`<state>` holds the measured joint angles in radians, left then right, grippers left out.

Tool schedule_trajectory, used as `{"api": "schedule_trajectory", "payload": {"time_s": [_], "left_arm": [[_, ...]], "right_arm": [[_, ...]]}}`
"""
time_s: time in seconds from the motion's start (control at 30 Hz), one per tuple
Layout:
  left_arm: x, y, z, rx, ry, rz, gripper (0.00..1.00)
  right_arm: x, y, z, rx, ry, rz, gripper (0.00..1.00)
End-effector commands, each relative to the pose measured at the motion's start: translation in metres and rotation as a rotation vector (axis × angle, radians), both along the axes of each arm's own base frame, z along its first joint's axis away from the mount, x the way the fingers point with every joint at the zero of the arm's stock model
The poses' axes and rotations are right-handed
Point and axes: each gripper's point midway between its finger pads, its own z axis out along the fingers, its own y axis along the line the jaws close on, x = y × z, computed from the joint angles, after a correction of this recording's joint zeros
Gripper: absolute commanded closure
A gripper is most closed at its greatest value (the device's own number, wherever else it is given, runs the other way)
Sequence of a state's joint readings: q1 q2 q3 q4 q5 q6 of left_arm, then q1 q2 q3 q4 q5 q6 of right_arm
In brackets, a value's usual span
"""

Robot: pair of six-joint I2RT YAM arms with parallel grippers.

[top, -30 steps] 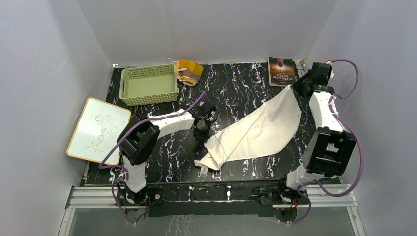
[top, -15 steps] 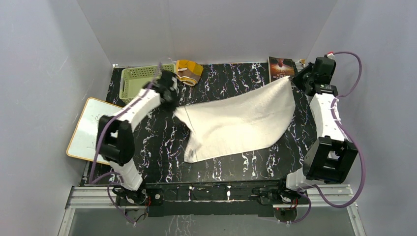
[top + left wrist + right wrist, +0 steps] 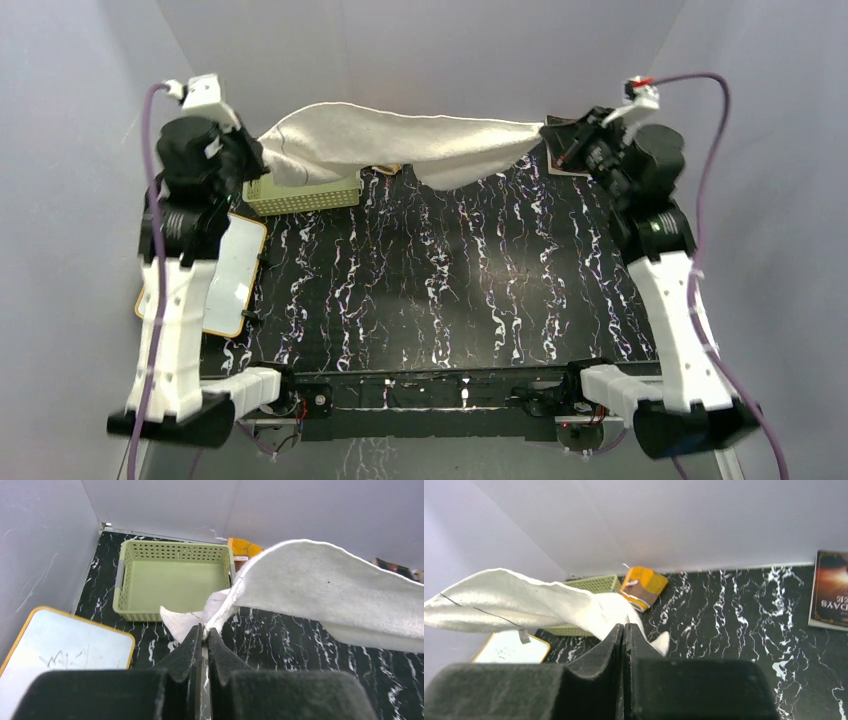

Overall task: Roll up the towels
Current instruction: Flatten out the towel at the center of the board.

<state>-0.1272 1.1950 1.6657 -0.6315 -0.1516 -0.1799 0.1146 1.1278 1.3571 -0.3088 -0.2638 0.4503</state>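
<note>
White towel [image 3: 400,145] lifted off table [image 3: 450,280], now stretched midair.

On the black table [image 3: 430,290] with white veins I see a pale green basket [image 3: 150,614] with holed walls at 11 o'clock, open side up, close to the back wall. A whiteboard [image 3: 60,642] with a tan edge and faint scribbles lies flat at 9 o'clock, over the table's left edge. A dark-covered book [image 3: 830,597] lies at 1 o'clock.

Seen from above, the basket [image 3: 300,197] is partly hidden by the hanging white towel [image 3: 400,145]; the book [image 3: 830,597] is cut off by the right wrist view's edge.
</note>
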Motion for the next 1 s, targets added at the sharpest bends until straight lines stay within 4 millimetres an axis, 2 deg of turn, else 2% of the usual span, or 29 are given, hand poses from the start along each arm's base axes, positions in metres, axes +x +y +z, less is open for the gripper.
{"api": "schedule_trajectory", "payload": {"time_s": [0.0, 0.07, 0.13, 0.2, 0.27, 0.33, 0.4, 0.5, 0.6, 0.73, 0.8, 0.87, 0.97], "left_arm": [[-0.074, 0.018, 0.004, -0.041, -0.030, 0.075, 1.00], [-0.095, 0.030, 0.000, -0.026, -0.031, 0.127, 1.00], [-0.102, 0.037, -0.010, 0.010, 0.018, 0.151, 1.00], [-0.101, 0.038, -0.012, 0.032, 0.072, 0.153, 1.00], [-0.091, 0.039, -0.023, 0.055, 0.141, 0.159, 1.00], [-0.077, 0.037, -0.042, 0.075, 0.210, 0.157, 1.00], [-0.058, 0.030, -0.074, 0.084, 0.292, 0.129, 1.00], [-0.030, 0.020, -0.137, 0.079, 0.397, 0.092, 1.00], [-0.008, 0.010, -0.198, 0.046, 0.495, 0.070, 1.00], [0.011, 0.008, -0.268, 0.037, 0.616, 0.065, 1.00], [0.023, 0.011, -0.292, 0.049, 0.654, 0.064, 1.00], [0.040, 0.017, -0.305, 0.071, 0.659, 0.057, 1.00], [0.067, 0.023, -0.315, 0.067, 0.653, 0.031, 1.00]], "right_arm": [[-0.066, -0.007, 0.055, 0.001, -0.210, 0.008, 1.00], [-0.089, -0.010, 0.068, 0.042, -0.242, -0.002, 1.00], [-0.105, -0.010, 0.077, 0.087, -0.275, 0.004, 1.00], [-0.108, -0.010, 0.074, 0.105, -0.270, 0.000, 1.00], [-0.103, -0.012, 0.062, 0.104, -0.234, -0.018, 1.00], [-0.089, -0.017, 0.038, 0.092, -0.162, -0.058, 1.00], [-0.074, -0.021, 0.006, 0.076, -0.084, -0.096, 1.00], [-0.053, -0.029, -0.057, 0.053, 0.049, -0.158, 1.00], [-0.035, -0.027, -0.124, 0.039, 0.172, -0.168, 1.00], [-0.009, -0.025, -0.188, 0.041, 0.283, -0.183, 1.00], [0.009, -0.029, -0.213, 0.024, 0.331, -0.217, 1.00], [0.031, -0.032, -0.231, -0.005, 0.375, -0.233, 1.00], [0.065, -0.033, -0.243, -0.030, 0.396, -0.234, 1.00]]}}
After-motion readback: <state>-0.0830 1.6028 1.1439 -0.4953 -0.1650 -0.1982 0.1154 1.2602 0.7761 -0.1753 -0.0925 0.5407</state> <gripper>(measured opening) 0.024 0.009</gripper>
